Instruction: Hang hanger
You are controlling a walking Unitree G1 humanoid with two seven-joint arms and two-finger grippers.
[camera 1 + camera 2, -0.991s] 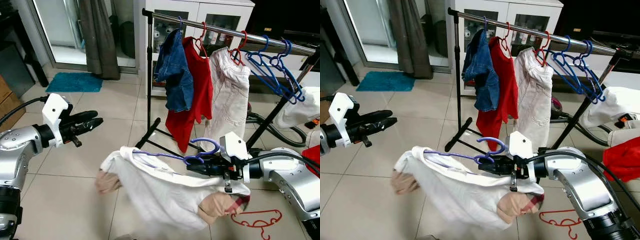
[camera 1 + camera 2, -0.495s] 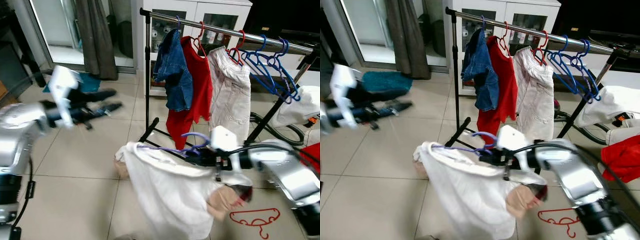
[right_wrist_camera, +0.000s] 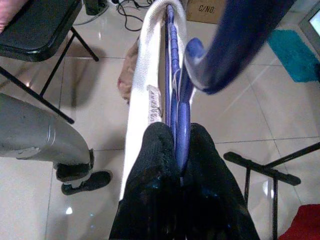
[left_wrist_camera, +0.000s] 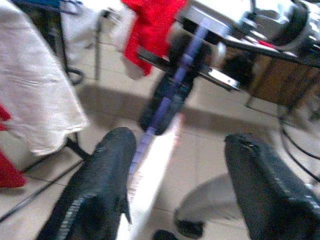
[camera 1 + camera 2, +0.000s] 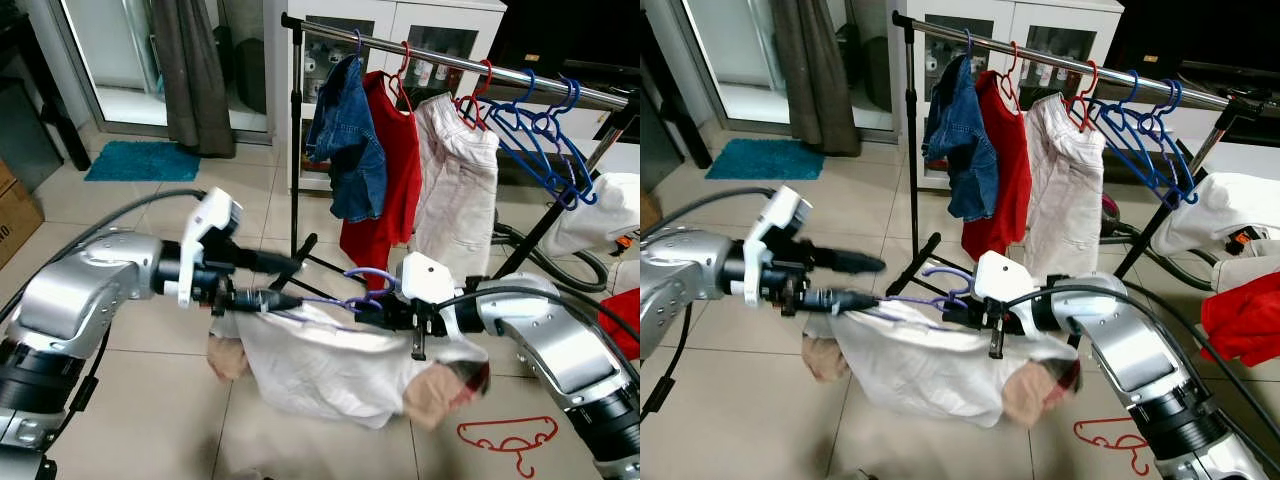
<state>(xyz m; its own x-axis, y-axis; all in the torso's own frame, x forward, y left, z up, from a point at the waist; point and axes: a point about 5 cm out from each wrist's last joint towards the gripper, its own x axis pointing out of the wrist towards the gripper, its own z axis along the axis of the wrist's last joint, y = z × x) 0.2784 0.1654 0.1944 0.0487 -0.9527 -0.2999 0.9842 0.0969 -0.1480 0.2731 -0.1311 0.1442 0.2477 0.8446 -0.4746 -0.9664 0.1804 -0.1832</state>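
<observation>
Holding the purple hanger (image 5: 345,300) by its neck, the right gripper (image 5: 372,312) has both fingers clamped tight on the plastic just below the hook, in front of the clothes rack (image 5: 470,68). A white garment (image 5: 330,360) with beige sleeves is draped on this hanger and sags toward the tiled floor (image 5: 150,400). The hanger is slim, purple, with a curved hook rising above the gripper; a small sewn label shows at the garment's collar in the right wrist view, its writing too small to read.

Left gripper (image 5: 290,283): fingers spread wide, one above and one below the hanger's left arm, not closed on it; in the left wrist view the purple bar runs between the two black fingers (image 4: 100,185).

Rack, far side: a denim jacket (image 5: 348,150), a red shirt (image 5: 390,170), a cream garment (image 5: 458,190) and empty blue hangers (image 5: 545,140). A red hanger (image 5: 505,438) lies on the floor at near right. A cardboard box (image 3: 206,10) in the right wrist view reads "C/NO."
</observation>
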